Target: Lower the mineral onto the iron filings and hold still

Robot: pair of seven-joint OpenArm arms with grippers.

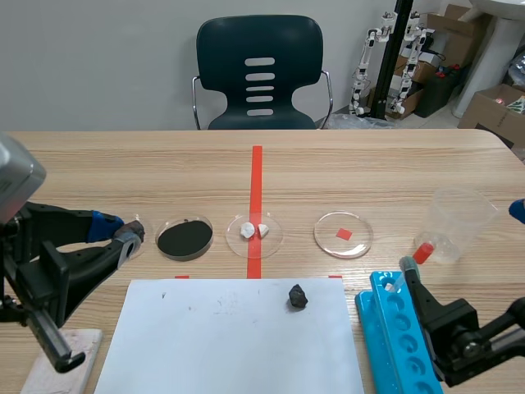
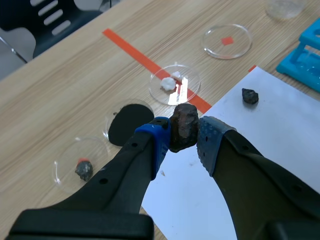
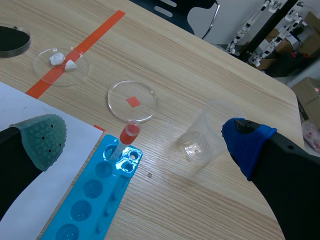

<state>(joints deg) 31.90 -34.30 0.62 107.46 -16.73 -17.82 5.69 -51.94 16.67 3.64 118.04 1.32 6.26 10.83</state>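
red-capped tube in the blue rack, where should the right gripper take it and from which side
Probably by the stretch just under its red cap, coming down from above. The tube sits in the blue rack's end hole, so only its upper part is exposed. It appears to lean, so tilt the open right gripper to match.
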